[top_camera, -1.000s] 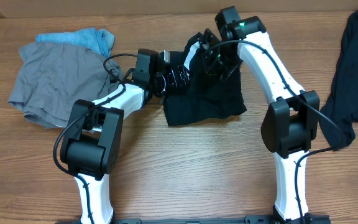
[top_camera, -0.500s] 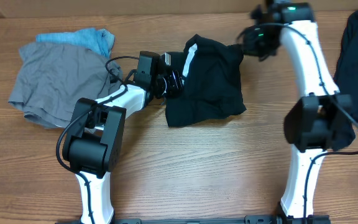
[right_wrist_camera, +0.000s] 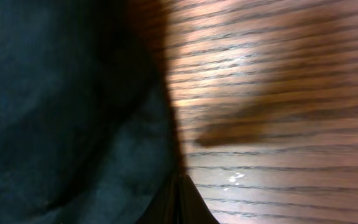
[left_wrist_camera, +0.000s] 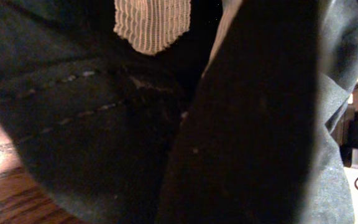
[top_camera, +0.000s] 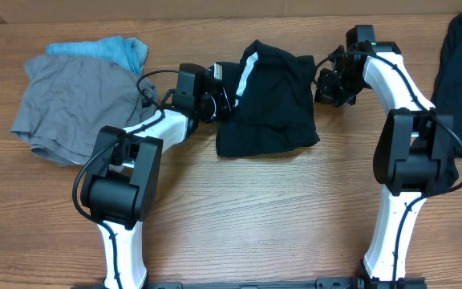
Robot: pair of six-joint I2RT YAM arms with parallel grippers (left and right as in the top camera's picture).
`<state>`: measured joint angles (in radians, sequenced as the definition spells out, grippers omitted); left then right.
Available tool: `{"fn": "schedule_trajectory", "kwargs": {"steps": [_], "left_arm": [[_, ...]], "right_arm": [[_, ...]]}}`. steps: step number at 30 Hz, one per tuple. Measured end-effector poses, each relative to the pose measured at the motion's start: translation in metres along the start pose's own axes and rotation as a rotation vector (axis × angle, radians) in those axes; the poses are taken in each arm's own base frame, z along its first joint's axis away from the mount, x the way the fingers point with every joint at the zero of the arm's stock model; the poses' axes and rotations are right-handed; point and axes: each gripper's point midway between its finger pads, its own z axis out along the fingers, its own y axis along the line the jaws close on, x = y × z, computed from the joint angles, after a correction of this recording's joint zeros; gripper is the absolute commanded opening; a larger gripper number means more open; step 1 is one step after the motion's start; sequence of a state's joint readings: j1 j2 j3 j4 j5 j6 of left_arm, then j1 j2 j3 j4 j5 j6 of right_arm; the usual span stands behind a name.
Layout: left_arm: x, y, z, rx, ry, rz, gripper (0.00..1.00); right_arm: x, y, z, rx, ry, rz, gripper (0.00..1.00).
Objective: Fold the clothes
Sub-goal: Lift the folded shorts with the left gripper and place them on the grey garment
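Observation:
Black shorts with a white side stripe lie spread at the table's middle. My left gripper is shut on their left edge. In the left wrist view the dark cloth fills the frame and hides the fingers, with pale mesh lining at the top. My right gripper sits low at the shorts' upper right corner. Its jaws are pressed together at the edge of the black cloth, which runs right up to the tips.
A grey garment lies at the far left with a light-blue one behind it. Another black garment drapes along the right edge. Bare wooden table lies in front of the shorts.
The left gripper has closed on the shorts' left edge. The right arm swung right past the shorts' corner, then came down beside it, leaving the shorts lying as they were.

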<state>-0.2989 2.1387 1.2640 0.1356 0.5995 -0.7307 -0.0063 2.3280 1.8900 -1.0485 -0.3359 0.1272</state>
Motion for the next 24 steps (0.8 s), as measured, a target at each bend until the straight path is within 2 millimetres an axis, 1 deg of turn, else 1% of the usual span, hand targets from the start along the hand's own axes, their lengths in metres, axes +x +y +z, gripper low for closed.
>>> {"fn": "schedule_trajectory", "kwargs": {"steps": [3, 5, 7, 9, 11, 12, 13, 14, 15, 17, 18, 19, 20, 21, 23, 24], "left_arm": [[-0.009, -0.008, -0.004, 0.017, -0.015, 0.009, 0.04], [-0.026, -0.022, -0.018, 0.036, -0.053, 0.025, 0.04], [-0.046, -0.040, -0.039, 0.055, -0.102, 0.045, 0.04], [-0.071, -0.059, -0.077, 0.051, -0.177, 0.060, 0.04], [-0.096, -0.073, -0.123, 0.029, -0.273, 0.081, 0.04], [-0.111, -0.082, -0.159, 0.012, -0.346, 0.089, 0.04], [-0.120, -0.090, -0.185, 0.005, -0.402, 0.101, 0.04], [-0.127, -0.093, -0.204, -0.007, -0.443, 0.104, 0.04], [-0.133, -0.096, -0.231, -0.026, -0.498, 0.100, 0.04], [-0.144, -0.100, -0.298, -0.070, -0.639, 0.074, 0.04], [-0.146, -0.099, -0.324, -0.089, -0.696, 0.054, 0.04], [-0.148, -0.097, -0.352, -0.110, -0.760, 0.021, 0.04], [-0.147, -0.089, -0.384, -0.147, -0.832, -0.039, 0.04], [-0.145, -0.080, -0.409, -0.177, -0.888, -0.097, 0.04], [-0.136, -0.056, -0.453, -0.238, -0.984, -0.233, 0.04], [-0.129, -0.039, -0.477, -0.279, -1.040, -0.314, 0.04]], "right_arm": [[0.006, 0.000, 0.000, 0.000, 0.024, 0.010, 0.04], [0.011, -0.001, 0.000, 0.003, 0.043, 0.019, 0.04], [0.016, -0.002, -0.001, 0.007, 0.063, 0.027, 0.04], [0.021, -0.003, -0.001, 0.011, 0.084, 0.035, 0.04], [0.027, -0.004, -0.002, 0.014, 0.110, 0.045, 0.04], [0.030, -0.004, -0.002, 0.017, 0.121, 0.050, 0.04], [0.032, -0.004, -0.002, 0.017, 0.129, 0.052, 0.04], [0.034, -0.004, -0.002, 0.015, 0.137, 0.055, 0.04], [0.038, -0.003, -0.003, 0.009, 0.152, 0.062, 0.04], [0.044, 0.000, -0.004, -0.007, 0.177, 0.072, 0.04], [0.046, 0.001, -0.005, -0.014, 0.189, 0.077, 0.04], [0.050, 0.002, -0.005, -0.020, 0.204, 0.083, 0.04], [0.054, 0.004, -0.006, -0.030, 0.221, 0.091, 0.04], [0.057, 0.005, -0.007, -0.034, 0.233, 0.096, 0.04], [0.063, 0.006, -0.008, -0.037, 0.260, 0.108, 0.04], [0.067, 0.006, -0.010, -0.039, 0.277, 0.116, 0.04]]}}
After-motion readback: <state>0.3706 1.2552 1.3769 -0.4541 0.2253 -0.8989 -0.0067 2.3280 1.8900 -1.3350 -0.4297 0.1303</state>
